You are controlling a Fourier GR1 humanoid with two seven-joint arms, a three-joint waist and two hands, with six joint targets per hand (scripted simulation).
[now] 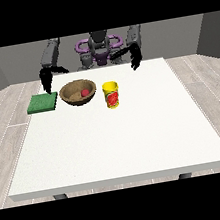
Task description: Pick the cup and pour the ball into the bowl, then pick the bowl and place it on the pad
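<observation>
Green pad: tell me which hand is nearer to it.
The robot's right hand, at the view's left, hangs just above the green pad's far edge. The hand at the view's right is far off, beyond the bowl and cup.

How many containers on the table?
2. A brown bowl beside the green pad, with a red ball inside it, and a yellow cup standing upright beside the bowl, toward the view's right.

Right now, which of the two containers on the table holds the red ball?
The brown wooden bowl holds the red ball. The yellow cup beside it stands upright, and no ball shows in it.
</observation>
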